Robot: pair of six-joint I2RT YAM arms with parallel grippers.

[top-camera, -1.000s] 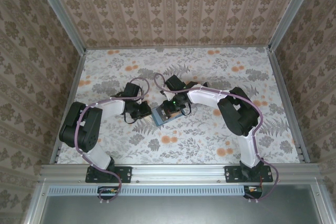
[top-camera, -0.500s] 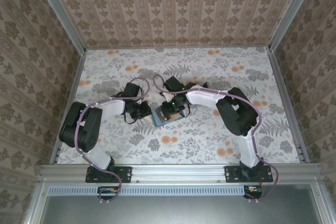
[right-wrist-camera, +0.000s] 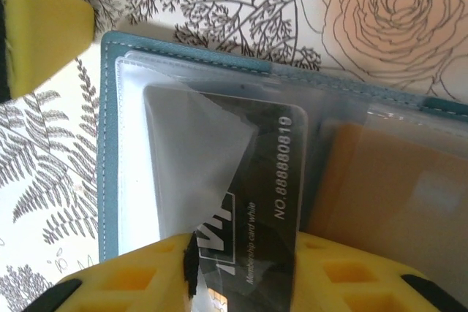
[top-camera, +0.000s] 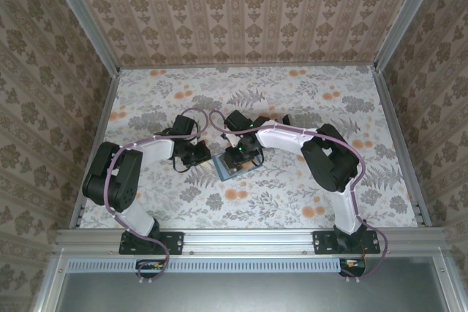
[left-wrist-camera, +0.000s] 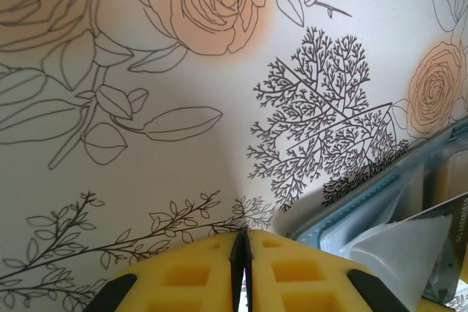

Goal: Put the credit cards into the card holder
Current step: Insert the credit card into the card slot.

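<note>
- Top view: the card holder [top-camera: 232,171] lies open and flat on the flowered surface [top-camera: 292,202], near its middle and between the two arms. From here it is a small teal-blue rectangle.
- The right gripper [top-camera: 243,156] hangs over the holder's far part, pointing down at it. The left gripper [top-camera: 196,154] sits low just beside the holder's left edge. From this height I cannot tell how either pair of jaws stands.
- Left wrist view: the left gripper [left-wrist-camera: 242,242] has its yellow jaws pressed together with nothing between them, just above the printed surface.
- The holder's teal stitched corner [left-wrist-camera: 344,213] lies just to their right, and a clear sleeve [left-wrist-camera: 398,250] sticks out of it.
- Right wrist view: the holder [right-wrist-camera: 110,144] shows a teal rim with pale stitching. It has a clear plastic pocket inside and a tan panel on the right half.
- A black card [right-wrist-camera: 256,151] lies partly in the clear pocket. It is printed in pale letters with "NO.88880819" and "Membership card", and a pale translucent flap covers its left part.
- The right gripper [right-wrist-camera: 245,283] has its jaws apart, and the card's near end lies between the two yellow pads [right-wrist-camera: 131,283]. Whether they touch the card's edges I cannot tell.
- Another yellow pad [right-wrist-camera: 40,31] sits just beside the holder's far left corner.
</note>
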